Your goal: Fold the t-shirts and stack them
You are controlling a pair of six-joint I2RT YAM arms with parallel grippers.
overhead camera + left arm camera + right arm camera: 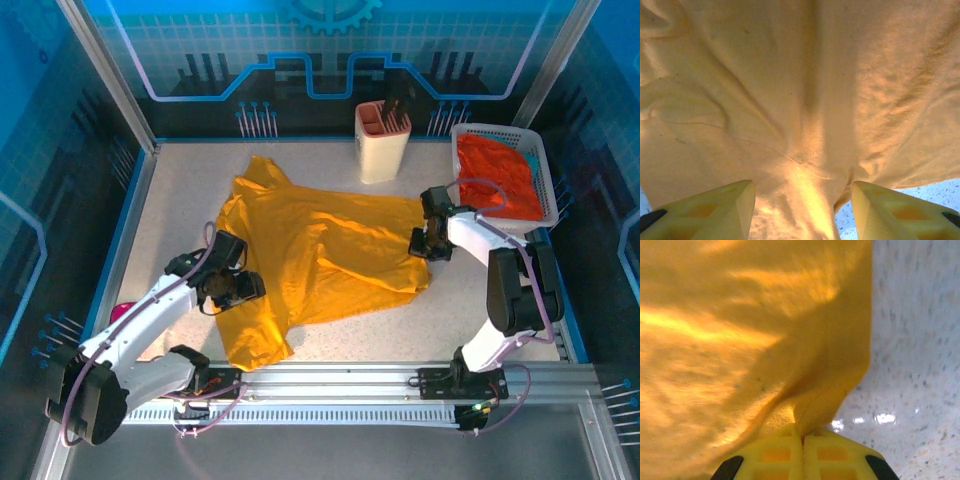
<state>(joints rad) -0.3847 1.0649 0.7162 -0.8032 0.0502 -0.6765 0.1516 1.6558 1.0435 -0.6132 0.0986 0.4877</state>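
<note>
Across the middle of the pale speckled worktop [180, 190] lies the mustard-yellow soft cloth t-shirt [330, 250]. It is spread out but rumpled, with one part reaching toward the far side and another trailing toward the near edge on the left. The orange-red soft cloth t-shirt [497, 178] sits heaped in the white mesh plastic basket [490, 128] at the far right, not far from the cream rectangular holder [383, 150].

The right fingers [802, 445] are pressed fully together on a small pinch of the yellow shirt's right edge, with bare worktop just beside it. The left fingers [248, 289] stand roughly half apart over the shirt's left side. In the left wrist view cloth runs between and beneath them, and nothing looks clamped.

The step in hand seems to be taking a two-sided hold on the yellow shirt so it can be pulled flat and folded. To do that well, the left fingers should settle over one clear ridge or edge and close firmly before either arm lifts, or a pull from the right would likely drag the whole garment sideways. The right pinch is small and close to the hem, so the pull should be low and gentle to avoid slipping. Raising both sides together under light tension should smooth the wrinkles. The right arm also needs to stay clear of the basket close behind it.
</note>
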